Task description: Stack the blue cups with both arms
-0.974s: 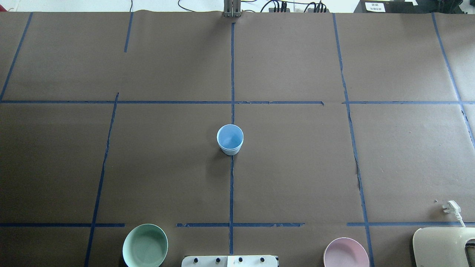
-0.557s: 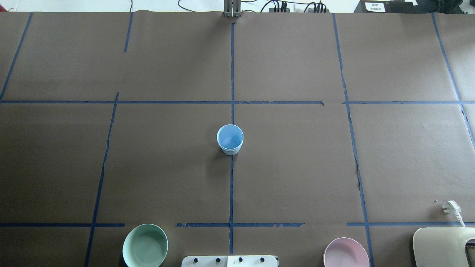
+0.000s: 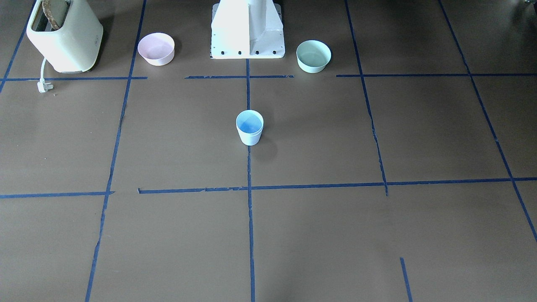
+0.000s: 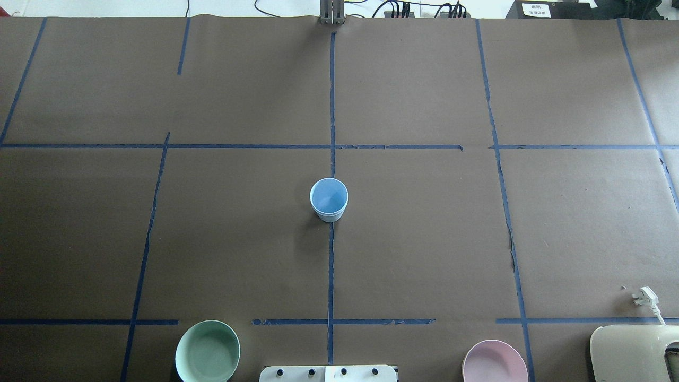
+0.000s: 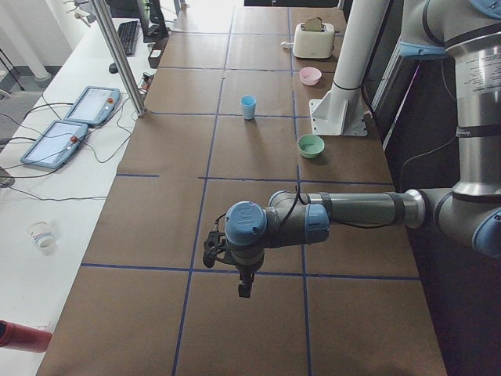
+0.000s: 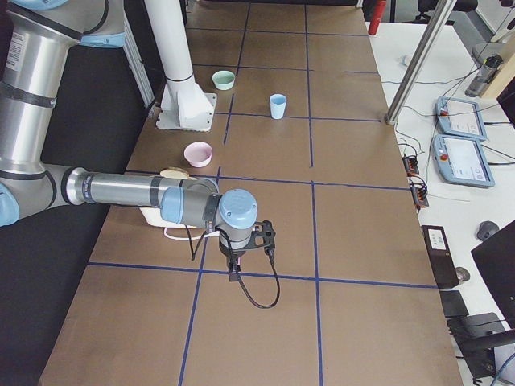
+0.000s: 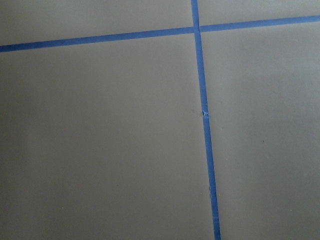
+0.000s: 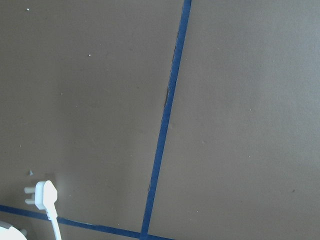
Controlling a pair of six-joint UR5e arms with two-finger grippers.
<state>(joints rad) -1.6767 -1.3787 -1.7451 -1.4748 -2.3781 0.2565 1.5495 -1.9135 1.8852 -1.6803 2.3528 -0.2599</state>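
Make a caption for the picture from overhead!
Blue cup on the middle tape line, green bowl and pink bowl at the near edge.

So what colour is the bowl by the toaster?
The bowl is pale pink, clearest in front-facing view.

Robot lab, taped table (image 4: 424, 239), teach pendants (image 5: 92, 106)

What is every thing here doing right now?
blue cup, upright, nothing holding it
mint-green bowl, upright, empty
pink bowl, upright, empty
toaster, bread in slot
plug, lying loose, not plugged in
left end effector, open or shut unclear
right end effector, open or shut unclear
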